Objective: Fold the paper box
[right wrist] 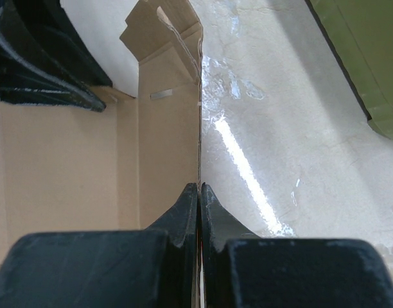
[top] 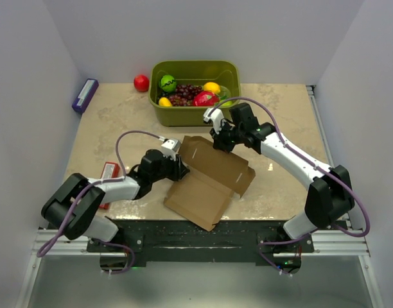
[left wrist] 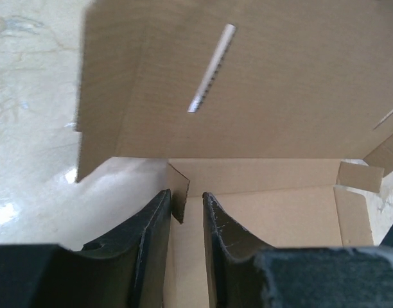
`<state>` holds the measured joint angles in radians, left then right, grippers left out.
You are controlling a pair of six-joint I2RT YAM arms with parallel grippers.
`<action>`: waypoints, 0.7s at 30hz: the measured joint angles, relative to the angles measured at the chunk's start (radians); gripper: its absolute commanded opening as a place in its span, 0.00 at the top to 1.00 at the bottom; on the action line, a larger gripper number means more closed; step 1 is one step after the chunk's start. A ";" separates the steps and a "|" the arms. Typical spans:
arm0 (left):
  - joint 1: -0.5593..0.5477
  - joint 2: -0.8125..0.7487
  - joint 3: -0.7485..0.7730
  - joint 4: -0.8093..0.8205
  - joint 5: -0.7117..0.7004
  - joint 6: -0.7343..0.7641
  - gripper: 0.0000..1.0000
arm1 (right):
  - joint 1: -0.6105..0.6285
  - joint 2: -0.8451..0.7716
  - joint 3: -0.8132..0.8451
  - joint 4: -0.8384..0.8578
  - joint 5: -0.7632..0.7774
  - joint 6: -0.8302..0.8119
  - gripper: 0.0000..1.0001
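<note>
Currently we note the paper box (top: 212,183) lying centre, toward the near edge. The right gripper (right wrist: 200,187) is pinched on its far panel edge. The left gripper (left wrist: 185,194) stands slightly apart, straddling its left tab.

The paper box (top: 212,176) is showing matt brown cardboard; the table (top: 280,115) is gleaming like polished beige stone; the far green tub (top: 183,117) is looking smooth plastic

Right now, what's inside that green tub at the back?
The green tub holds a green fruit, dark grapes, a red fruit and two yellow fruits. They cover its floor, so anything beneath them cannot be seen.
</note>
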<state>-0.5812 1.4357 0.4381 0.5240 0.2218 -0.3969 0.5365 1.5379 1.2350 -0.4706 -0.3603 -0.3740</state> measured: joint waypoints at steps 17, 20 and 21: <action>-0.094 0.165 0.058 0.032 -0.034 -0.042 0.38 | 0.014 0.000 -0.009 0.002 0.066 0.000 1.00; -0.094 0.119 0.060 0.001 -0.044 -0.029 0.35 | 0.023 0.000 -0.011 0.008 0.090 -0.002 1.00; -0.094 0.090 0.061 -0.017 -0.049 -0.025 0.35 | 0.027 0.000 -0.012 0.011 0.100 -0.003 1.00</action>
<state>-0.6754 1.5253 0.4988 0.5072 0.1730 -0.4217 0.5636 1.5383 1.2228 -0.4599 -0.2600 -0.3767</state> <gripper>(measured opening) 0.632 0.014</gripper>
